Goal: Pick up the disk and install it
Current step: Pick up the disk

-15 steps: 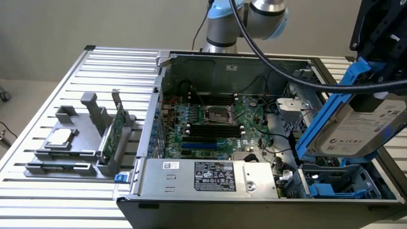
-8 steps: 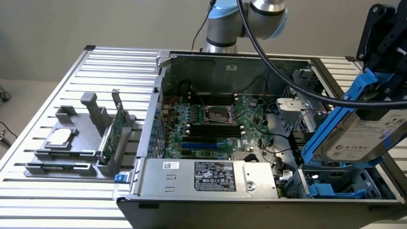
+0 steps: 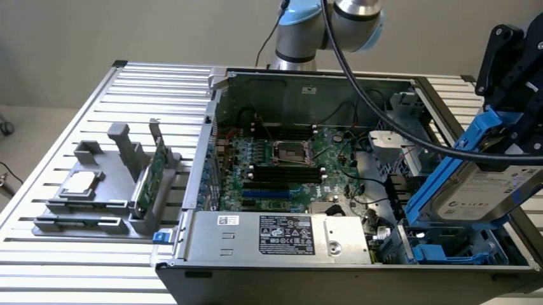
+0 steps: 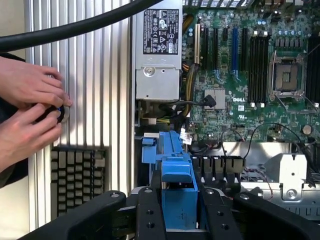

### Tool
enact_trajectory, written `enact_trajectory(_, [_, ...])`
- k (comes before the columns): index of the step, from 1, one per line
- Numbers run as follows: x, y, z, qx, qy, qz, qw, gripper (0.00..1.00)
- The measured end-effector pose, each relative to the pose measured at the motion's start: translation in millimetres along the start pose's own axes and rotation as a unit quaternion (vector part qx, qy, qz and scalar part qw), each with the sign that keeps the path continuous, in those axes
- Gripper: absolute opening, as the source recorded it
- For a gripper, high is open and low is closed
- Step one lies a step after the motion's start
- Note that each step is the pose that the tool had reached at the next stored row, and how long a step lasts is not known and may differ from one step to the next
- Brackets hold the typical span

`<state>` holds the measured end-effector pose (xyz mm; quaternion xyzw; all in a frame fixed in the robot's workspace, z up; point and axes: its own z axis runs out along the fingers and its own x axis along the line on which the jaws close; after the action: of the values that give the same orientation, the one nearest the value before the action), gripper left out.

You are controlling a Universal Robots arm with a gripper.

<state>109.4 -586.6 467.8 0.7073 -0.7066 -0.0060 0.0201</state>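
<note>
The disk (image 3: 479,190) is a silver-grey drive with a white label in a blue carrier. It hangs tilted above the exterior view's right end of the open computer case (image 3: 222,136). My black gripper (image 3: 507,136) is shut on the carrier's upper end. In the wrist view the gripper (image 4: 177,212) clamps the blue carrier (image 4: 175,170) between its black fingers (image 4: 150,215), with the case interior spread out beyond. Below the disk, an empty blue drive bracket (image 3: 449,253) sits in the case's near right corner.
The motherboard (image 3: 288,165) and the silver power supply (image 3: 280,234) lie inside the case. A grey fixture (image 3: 89,190) on the slatted table holds a small silver chip (image 3: 78,184) and a green card (image 3: 149,181). A person's hands (image 4: 30,115) and a keyboard (image 4: 77,175) are beside the case.
</note>
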Motion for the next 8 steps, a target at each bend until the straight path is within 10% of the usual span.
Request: enact_trajectory(8, [-0.9, -10.6, 14.1, 0.0004, 0.0002, -0.003, 1.0000, 0.32])
